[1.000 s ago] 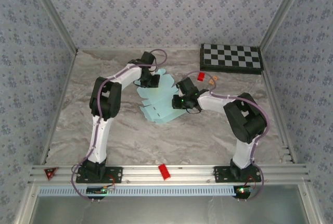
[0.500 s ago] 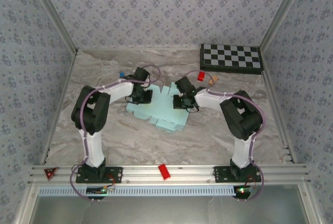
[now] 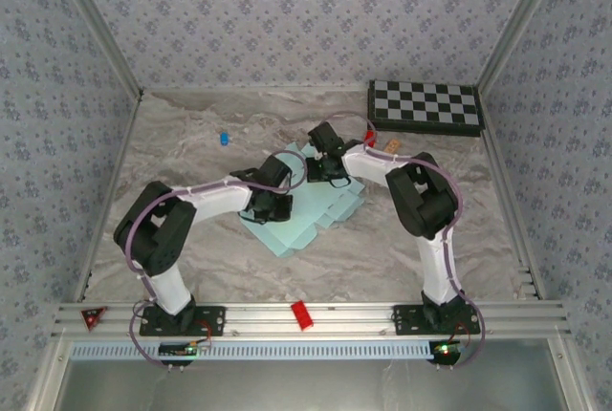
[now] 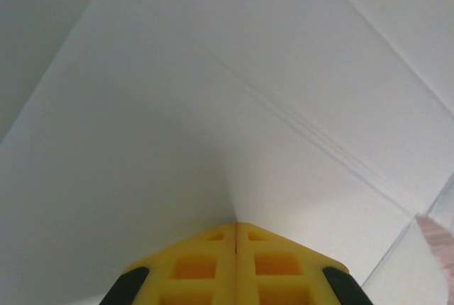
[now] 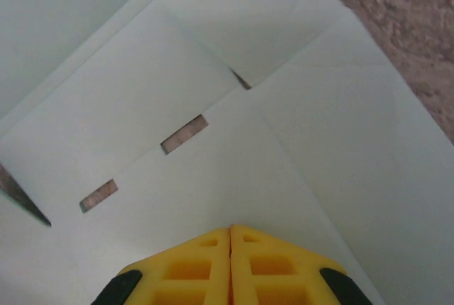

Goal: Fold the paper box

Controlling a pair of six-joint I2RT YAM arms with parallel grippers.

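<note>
The paper box (image 3: 308,223) is a flat pale-blue die-cut sheet lying in the middle of the table. My left gripper (image 3: 271,206) rests on its left part, jaws shut. In the left wrist view the yellow fingertips (image 4: 235,224) meet against the pale sheet (image 4: 213,99), and a faint crease runs up from them. My right gripper (image 3: 331,170) is on the sheet's far edge, also shut. The right wrist view has its closed tips (image 5: 230,228) on the sheet (image 5: 298,142), near two narrow slots (image 5: 184,134) and fold lines. Nothing sits between either pair of fingers.
A black-and-white checkerboard (image 3: 425,107) lies at the back right. A small blue item (image 3: 223,137) sits at the back left, a tan item (image 3: 391,146) just right of the right gripper. A red block (image 3: 302,314) rests on the front rail. Patterned walls enclose the marbled table (image 3: 191,158).
The left gripper has slid from the sheet's far left toward me. The right gripper has moved away and leftward. The sheet has turned and shifted under them.
</note>
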